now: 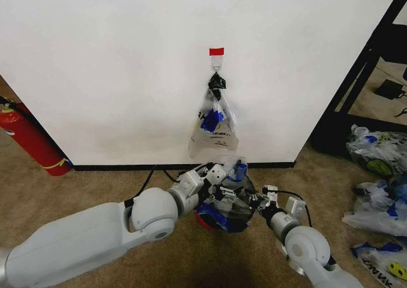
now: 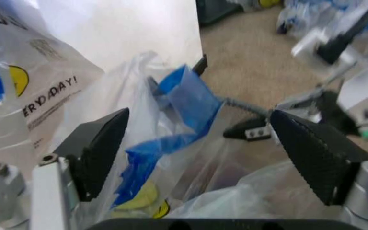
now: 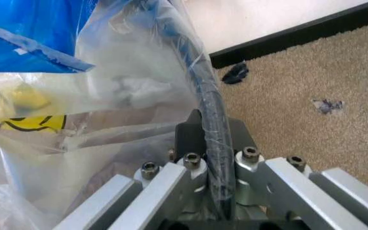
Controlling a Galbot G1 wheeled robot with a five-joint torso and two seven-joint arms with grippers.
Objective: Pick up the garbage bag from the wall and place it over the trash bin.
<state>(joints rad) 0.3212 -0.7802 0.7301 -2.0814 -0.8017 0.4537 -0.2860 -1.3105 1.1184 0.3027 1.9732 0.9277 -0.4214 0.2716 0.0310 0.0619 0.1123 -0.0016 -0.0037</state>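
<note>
Jaws spread wide on my left gripper [image 2: 197,158], its two black pads either side of a blue handle of the garbage bag [image 1: 227,196]; on my right gripper [image 3: 211,158] the jaws are clamped on the bag's film and the bin's black rim together. That clear bag, with blue patches and a yellow smiley, lies draped over the trash bin [image 1: 206,219] at lower centre of the head view, just below the wall [image 1: 127,65]. Most of the bin is hidden under plastic and my two wrists; I see only a red edge. A clipped bundle of bags [image 1: 215,119] hangs from the hook [image 1: 217,65] under the red tape [image 1: 217,51], touching nothing I hold. At left edge leans a fire extinguisher [image 1: 28,138]; loose bags [image 1: 375,151] litter the carpet [image 1: 95,186] at right.
</note>
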